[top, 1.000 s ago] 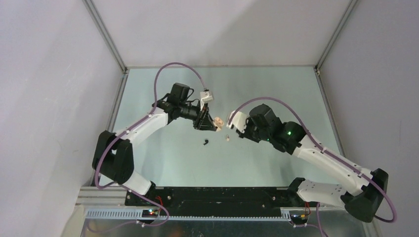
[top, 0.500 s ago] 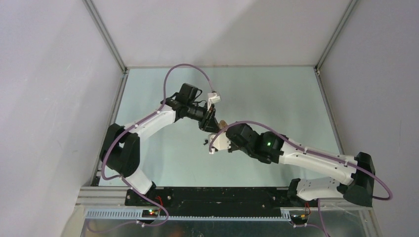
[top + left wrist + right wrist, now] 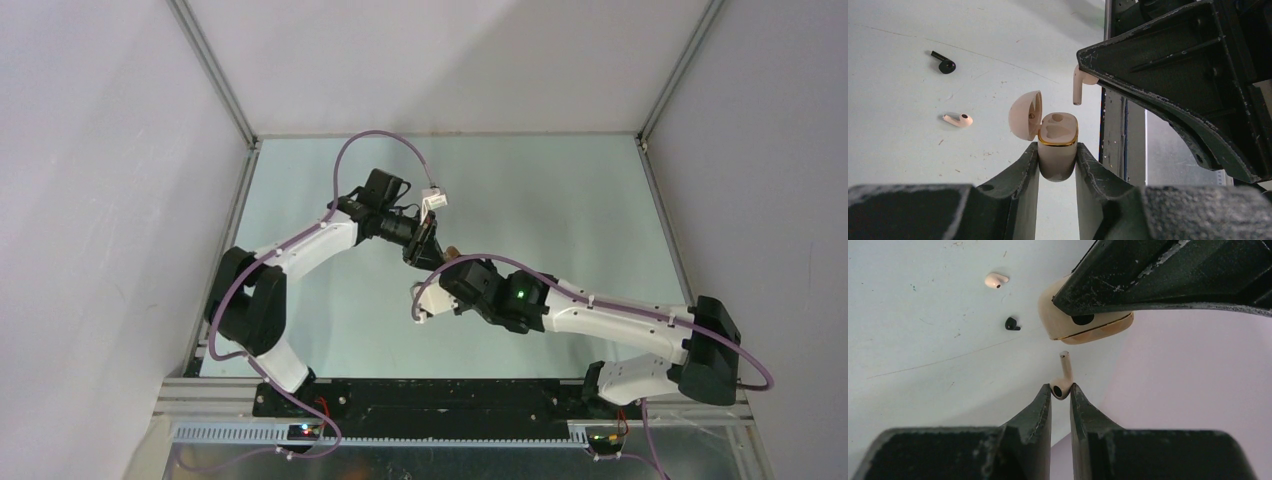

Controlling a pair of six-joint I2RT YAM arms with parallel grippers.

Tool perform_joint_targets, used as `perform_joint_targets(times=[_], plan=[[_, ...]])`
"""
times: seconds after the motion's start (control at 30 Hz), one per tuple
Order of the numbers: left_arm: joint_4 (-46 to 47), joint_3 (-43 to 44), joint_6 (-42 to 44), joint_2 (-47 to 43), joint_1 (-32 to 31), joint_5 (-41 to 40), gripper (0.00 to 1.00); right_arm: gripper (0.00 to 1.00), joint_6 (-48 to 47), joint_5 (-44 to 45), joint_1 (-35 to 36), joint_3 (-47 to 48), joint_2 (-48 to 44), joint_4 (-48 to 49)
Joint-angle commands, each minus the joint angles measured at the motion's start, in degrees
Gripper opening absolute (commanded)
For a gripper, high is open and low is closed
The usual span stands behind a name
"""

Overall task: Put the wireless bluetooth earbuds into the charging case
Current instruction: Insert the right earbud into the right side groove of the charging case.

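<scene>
The left gripper (image 3: 1057,149) is clamped on one cream charging case (image 3: 1058,131), lid open. The right gripper (image 3: 1060,388) pinches one cream earbud (image 3: 1064,376), stem just beside the case. A second cream earbud (image 3: 958,119) and one black earbud (image 3: 944,64) lie on the table (image 3: 898,150).

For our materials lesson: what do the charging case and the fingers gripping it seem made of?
Charging case: probably plastic, smooth even cream sheen; its shiny gold rim may be metal. Left gripper fingers: likely hard black plastic, grainy scuffed surface.
</scene>
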Motion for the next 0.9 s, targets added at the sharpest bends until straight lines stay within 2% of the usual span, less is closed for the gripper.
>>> perform_joint_targets(times=[0.0, 0.87], plan=[[-0.69, 1.47, 1.02, -1.74, -0.93, 1.59, 0.00, 0.08, -1.52, 1.32, 0.49, 1.40, 0.96, 1.94], [-1.77, 1.74, 2.06, -2.03, -1.22, 3.16, 0.00, 0.07, 1.26, -1.61, 1.33, 1.35, 2.64, 1.63]])
